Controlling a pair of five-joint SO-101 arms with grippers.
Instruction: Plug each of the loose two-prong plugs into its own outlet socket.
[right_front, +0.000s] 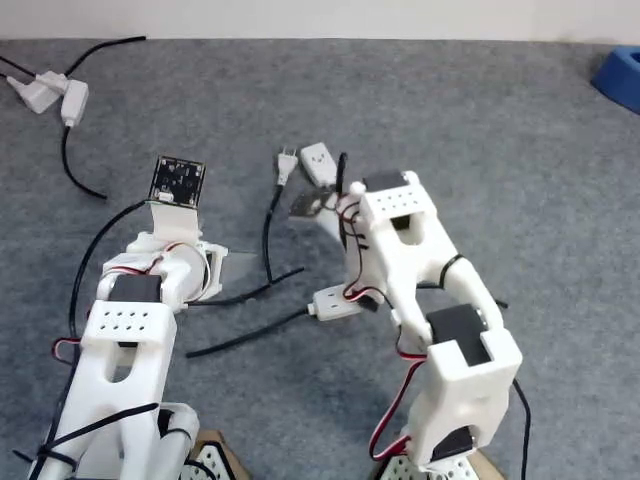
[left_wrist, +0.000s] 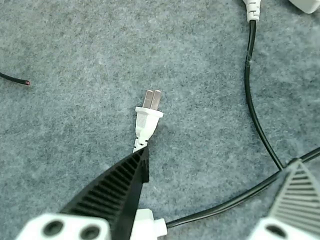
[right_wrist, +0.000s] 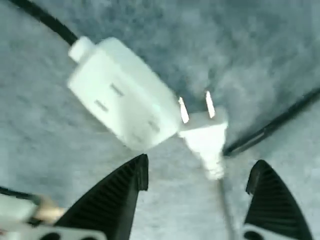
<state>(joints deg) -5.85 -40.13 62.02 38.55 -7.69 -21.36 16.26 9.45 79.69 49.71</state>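
Note:
A white two-prong plug (left_wrist: 148, 117) lies flat on the grey carpet, its tail just under one black finger of my left gripper (left_wrist: 221, 156), which hangs open above it. My right gripper (right_wrist: 200, 162) is open over a second white plug (right_wrist: 205, 130), whose prongs rest beside the end of a white outlet block (right_wrist: 122, 95). From above, that outlet sits close against the right arm, and the plug is hidden under the gripper (right_front: 308, 205). Another white plug and outlet lie just beyond the right gripper.
Black cables (right_front: 268, 240) cross the carpet between the two arms. Two more white pieces (right_front: 55, 95) with black cords lie at the far left. A blue object (right_front: 620, 75) sits at the far right edge.

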